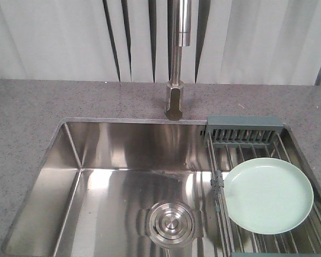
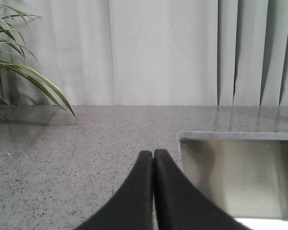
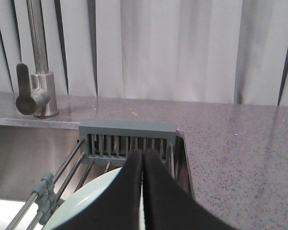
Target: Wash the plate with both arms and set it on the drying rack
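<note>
The pale mint-green plate point(image 1: 268, 195) lies flat on the wire bars of the drying rack point(image 1: 245, 154) at the right end of the sink. It also shows in the right wrist view point(image 3: 86, 196), partly hidden by my right gripper point(image 3: 143, 153), which is shut and empty above it, pointing at the rack's grey-green caddy point(image 3: 128, 136). My left gripper point(image 2: 153, 154) is shut and empty over the speckled counter point(image 2: 86, 148), just left of the sink's corner point(image 2: 181, 136). Neither arm shows in the front view.
The steel sink basin point(image 1: 123, 182) has a round drain point(image 1: 170, 224). A steel tap point(image 1: 176, 59) stands behind it, and its lever shows in the right wrist view point(image 3: 24, 91). A plant point(image 2: 9, 62) stands at the counter's far left. White curtains hang behind.
</note>
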